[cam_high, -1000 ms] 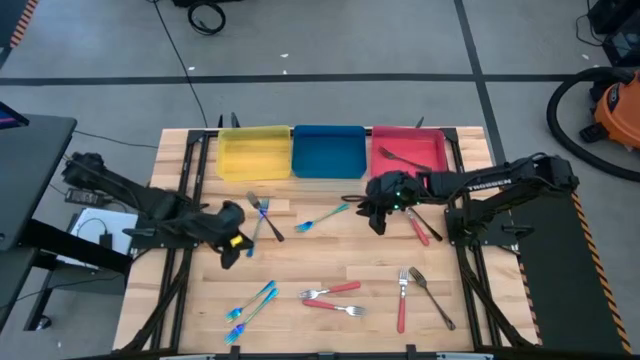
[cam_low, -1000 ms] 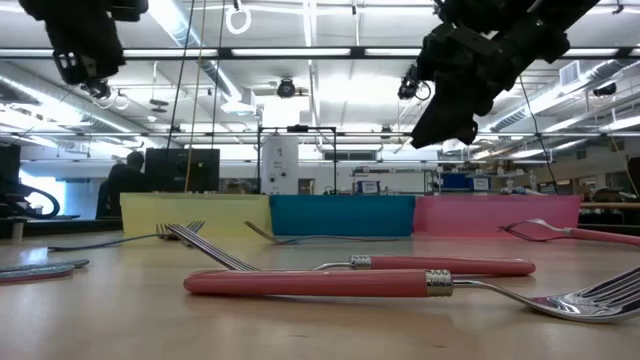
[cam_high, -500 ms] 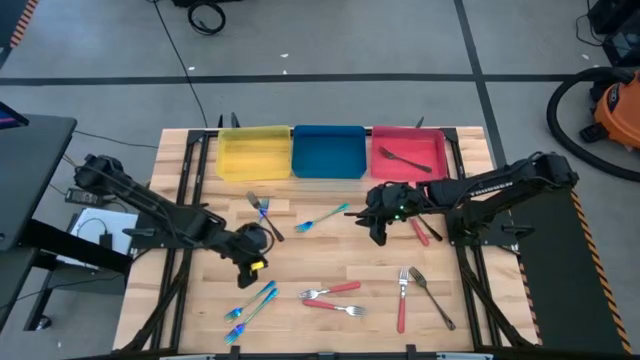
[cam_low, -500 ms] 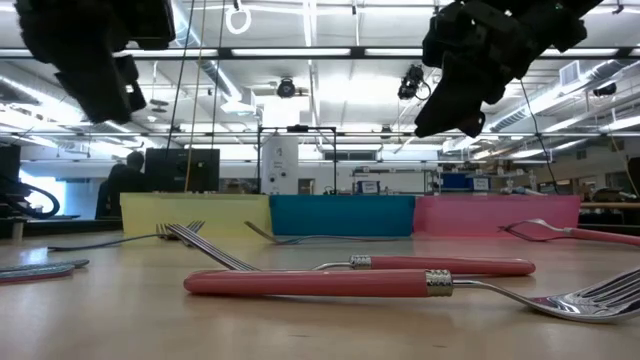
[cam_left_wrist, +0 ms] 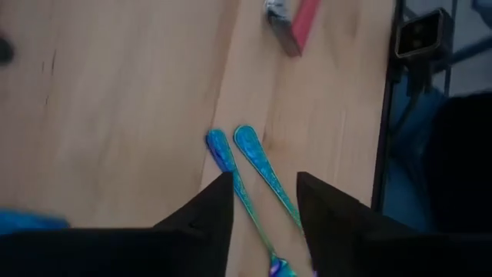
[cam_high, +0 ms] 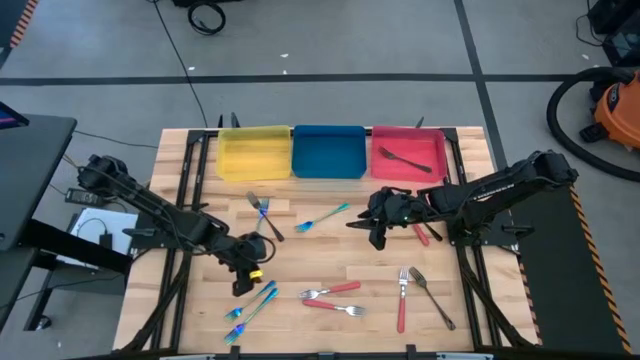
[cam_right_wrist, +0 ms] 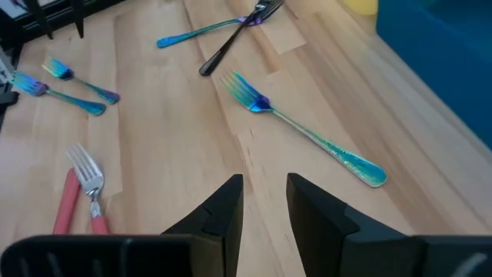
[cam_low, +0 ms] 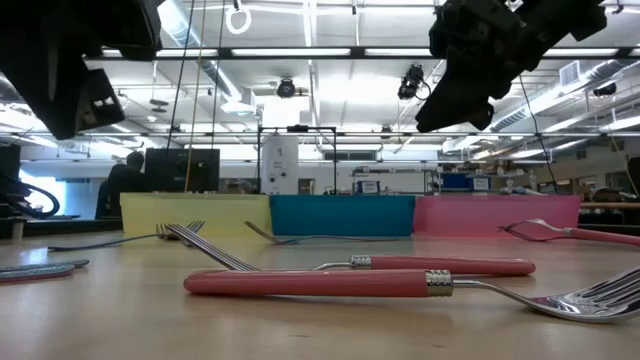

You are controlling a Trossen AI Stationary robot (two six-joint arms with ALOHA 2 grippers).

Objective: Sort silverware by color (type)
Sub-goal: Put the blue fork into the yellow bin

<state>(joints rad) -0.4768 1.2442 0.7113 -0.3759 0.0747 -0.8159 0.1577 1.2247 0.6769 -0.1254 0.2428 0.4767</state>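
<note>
- The left gripper [cam_high: 243, 283] hangs over the front-left part of the table [cam_high: 330, 255], right above the handles of two iridescent blue-teal forks [cam_high: 250, 305]; in its wrist view both fingers [cam_left_wrist: 211, 211] stand apart with the two teal handles [cam_left_wrist: 246, 161] showing in the gap, and nothing is held.
- The right gripper [cam_high: 376, 237] hovers near the table's middle, just beside a lone teal fork [cam_high: 322, 217]; its wrist view shows the fingers [cam_right_wrist: 227, 204] parted by a narrow gap with bare wood between them and nothing gripped.
- That teal fork [cam_right_wrist: 300, 127] lies flat, tines pointing away from the blue tray [cam_high: 328, 152].
- Left of it, a dark fork crosses another teal fork [cam_high: 262, 215] in front of the yellow tray [cam_high: 254, 153].
- One dark fork [cam_high: 402, 159] lies inside the red tray [cam_high: 408, 152]; what seem to be two red-handled pieces [cam_high: 424, 228] lie just beside the right arm, partly hidden.
- Near the front edge lie two red-handled forks [cam_high: 332, 298], side by side, then a third red-handled fork [cam_high: 402, 300] and a dark fork [cam_high: 432, 297] to their right.
- In the low view the two red handles [cam_low: 400, 275] lie closest to the camera, with the three trays lined along the far edge.
</note>
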